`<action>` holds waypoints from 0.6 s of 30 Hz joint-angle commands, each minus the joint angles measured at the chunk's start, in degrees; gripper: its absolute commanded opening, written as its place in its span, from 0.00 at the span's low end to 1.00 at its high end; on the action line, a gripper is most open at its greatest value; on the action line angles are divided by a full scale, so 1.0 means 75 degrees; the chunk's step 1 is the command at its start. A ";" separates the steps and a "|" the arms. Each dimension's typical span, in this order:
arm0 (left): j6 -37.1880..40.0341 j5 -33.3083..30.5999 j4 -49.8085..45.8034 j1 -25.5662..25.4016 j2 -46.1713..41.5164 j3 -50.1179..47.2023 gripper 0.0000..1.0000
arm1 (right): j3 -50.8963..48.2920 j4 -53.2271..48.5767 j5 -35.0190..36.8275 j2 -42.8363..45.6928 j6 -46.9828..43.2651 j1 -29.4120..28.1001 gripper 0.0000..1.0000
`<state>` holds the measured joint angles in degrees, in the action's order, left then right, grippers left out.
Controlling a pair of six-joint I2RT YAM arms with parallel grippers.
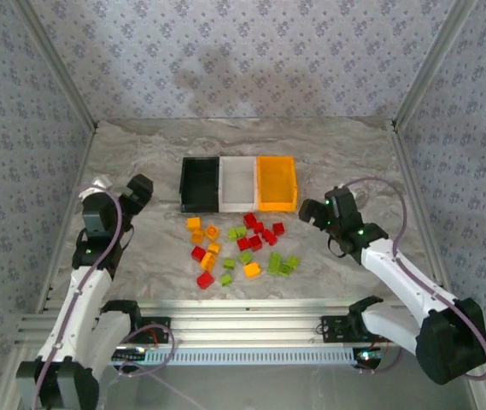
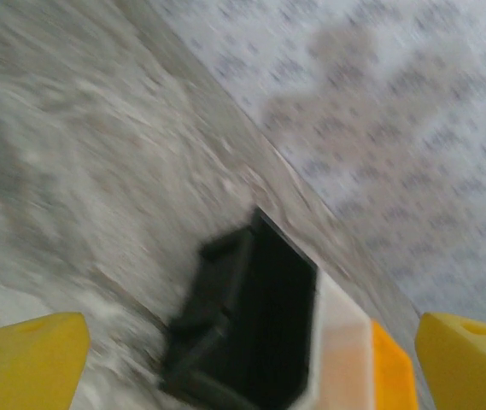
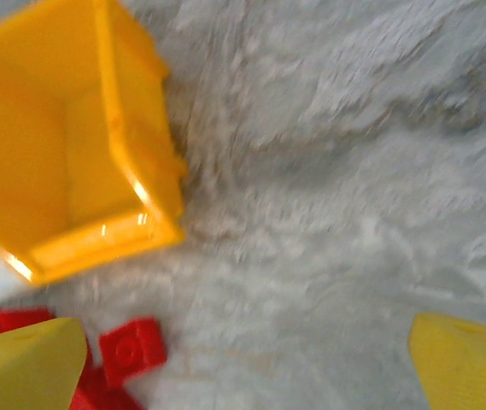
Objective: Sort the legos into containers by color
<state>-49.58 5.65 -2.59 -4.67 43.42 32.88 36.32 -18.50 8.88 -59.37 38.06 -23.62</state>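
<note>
Overhead view of the sorting scene at a stage where, by the look of it, no brick has been binned. The legos (image 1: 251, 243) lie in a tight scatter at lower centre on the marbled bench (image 1: 140, 145), several touching. Above them the black container (image 1: 201, 184), white container (image 1: 237, 181) and orange-yellow container (image 1: 277, 181) stand side by side in a row, apparently empty. The left gripper (image 1: 140, 190) hovers at centre left and the right gripper (image 1: 315, 209) at centre right, both spread wide and holding nothing. Likely hazards: jaws this wide may close on two neighbouring bricks of different colours, or nudge others out of place. With both arms flanking one small pile, they may collide if they reach in together. Because the containers abut, a brick released near a shared wall may drop into the wrong one. Both wrist views are blurred. No brand, label or legible writing appears on any object.
</note>
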 commanded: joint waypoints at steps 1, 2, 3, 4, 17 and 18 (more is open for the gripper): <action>0.0637 0.0272 -0.0851 -0.0927 -0.0649 0.0483 1.00 | -0.0284 -0.1077 -0.0171 0.0047 0.0301 -0.0651 0.94; 0.0769 0.0084 -0.1088 -0.1218 -0.0823 0.0492 0.99 | -0.0354 -0.1128 -0.0067 0.0064 0.0488 -0.0905 0.92; 0.0855 -0.0157 -0.1366 -0.1489 -0.1040 0.0487 0.99 | -0.0410 -0.1192 0.0087 0.0040 0.0733 -0.1189 0.91; 0.0895 -0.0278 -0.1551 -0.1690 -0.1234 0.0425 0.99 | -0.0434 -0.1267 0.0296 0.0002 0.1030 -0.1473 0.89; 0.0327 -0.0449 -0.2036 -0.1874 -0.2145 -0.0822 0.99 | -0.0077 -0.1252 0.1200 -0.1708 0.4023 -0.3022 0.67; 0.0323 -0.0449 -0.2055 -0.1875 -0.2156 -0.0831 0.99 | -0.0021 -0.1268 0.1234 -0.1817 0.4114 -0.3090 0.65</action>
<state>-46.59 3.11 -17.41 -18.50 27.79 26.13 33.69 -25.45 15.29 -71.42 62.98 -45.60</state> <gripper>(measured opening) 0.994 0.662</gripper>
